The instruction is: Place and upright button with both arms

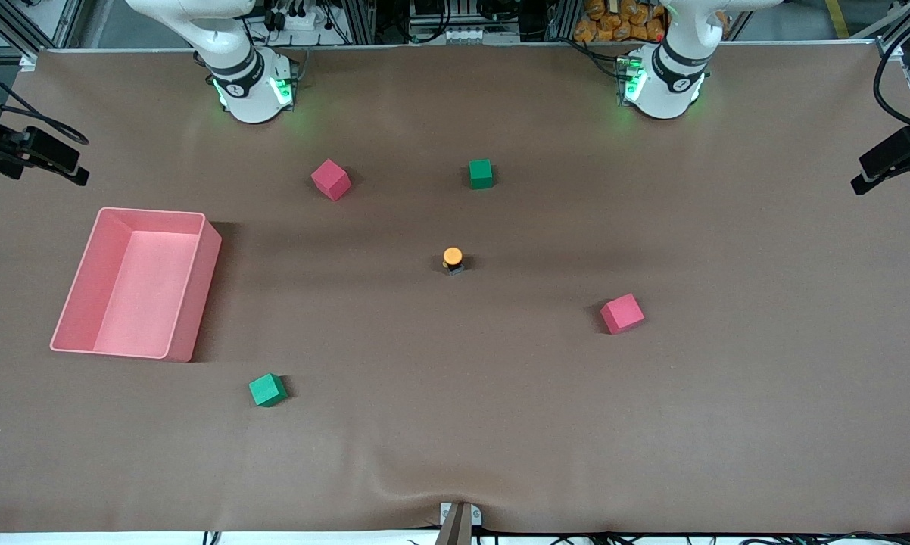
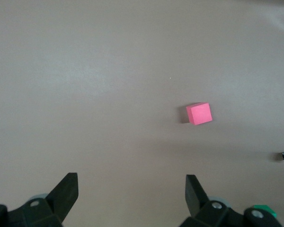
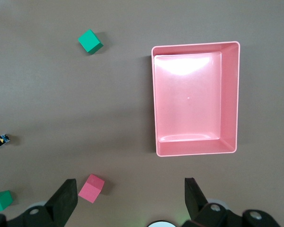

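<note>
The orange-capped button [image 1: 453, 260] stands upright mid-surface, between the green cube [image 1: 481, 173] and pink cube [image 1: 621, 313]. My left gripper [image 2: 131, 191] and right gripper [image 3: 131, 196] hang high, fingers spread wide, holding nothing. This fits either a finished placement or a waiting start, so I hold.

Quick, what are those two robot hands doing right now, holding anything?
Left end effector: open, holding nothing.
Right end effector: open, holding nothing.
</note>
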`<state>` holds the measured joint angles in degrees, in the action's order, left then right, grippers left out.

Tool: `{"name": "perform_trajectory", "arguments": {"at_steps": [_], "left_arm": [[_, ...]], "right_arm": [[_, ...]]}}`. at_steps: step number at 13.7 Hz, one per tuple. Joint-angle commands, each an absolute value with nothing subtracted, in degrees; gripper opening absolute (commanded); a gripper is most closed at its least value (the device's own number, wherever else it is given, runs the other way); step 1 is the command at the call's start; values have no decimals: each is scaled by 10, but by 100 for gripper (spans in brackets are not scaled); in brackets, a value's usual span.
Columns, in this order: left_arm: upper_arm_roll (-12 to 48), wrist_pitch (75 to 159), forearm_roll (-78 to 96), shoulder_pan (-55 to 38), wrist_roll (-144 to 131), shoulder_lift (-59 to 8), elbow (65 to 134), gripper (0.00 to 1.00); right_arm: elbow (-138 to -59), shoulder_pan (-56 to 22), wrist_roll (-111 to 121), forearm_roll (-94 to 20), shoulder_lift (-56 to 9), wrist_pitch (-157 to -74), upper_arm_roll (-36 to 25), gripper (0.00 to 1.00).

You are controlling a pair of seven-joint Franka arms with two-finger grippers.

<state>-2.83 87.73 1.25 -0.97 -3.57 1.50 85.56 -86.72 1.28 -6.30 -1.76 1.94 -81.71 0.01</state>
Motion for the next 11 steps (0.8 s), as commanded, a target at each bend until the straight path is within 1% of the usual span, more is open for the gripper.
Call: {"name": "perform_trajectory", "arguments": {"at_steps": [1,11], "left_arm": [[-23,863,15,-16,-32,25,853,100],[-20,863,17,-16,-35,22,853,100]], "right_arm": [[-879,16,-60,-12,30,-820,1,100],[-879,14,-61,-12,30,-817,1,100]]}}
